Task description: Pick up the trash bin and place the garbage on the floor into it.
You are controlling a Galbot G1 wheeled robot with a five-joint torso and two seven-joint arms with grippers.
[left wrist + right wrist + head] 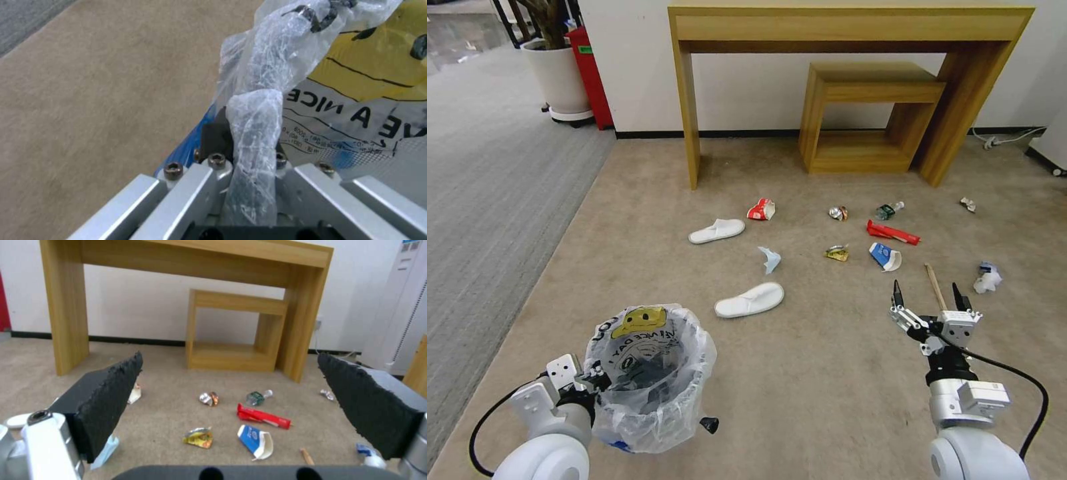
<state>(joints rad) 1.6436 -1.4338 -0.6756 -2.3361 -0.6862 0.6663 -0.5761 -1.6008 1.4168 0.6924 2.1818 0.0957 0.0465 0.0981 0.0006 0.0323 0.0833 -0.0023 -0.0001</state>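
Observation:
The trash bin [650, 377], lined with a crinkled printed bag [356, 83], is at the lower left of the head view. My left gripper [594, 383] is shut on its bag-covered rim [253, 160]. My right gripper [928, 293] hangs open and empty above the floor [827, 373], near a wooden stick [936, 285]. Garbage lies scattered ahead: two white slippers [716, 231] [750, 299], a red crumpled carton [762, 209], a crushed can [209, 398], a small bottle [257, 397], a flat red carton [262, 416], a yellow wrapper [198, 437] and a blue-white carton [257, 441].
A wooden desk [854, 27] with a low wooden stool [867, 113] under it stands against the far wall. A potted plant [557, 80] and a red object [590, 73] stand at the back left beside grey ribbed carpet [487, 187]. A white-blue packet [987, 277] lies to the right.

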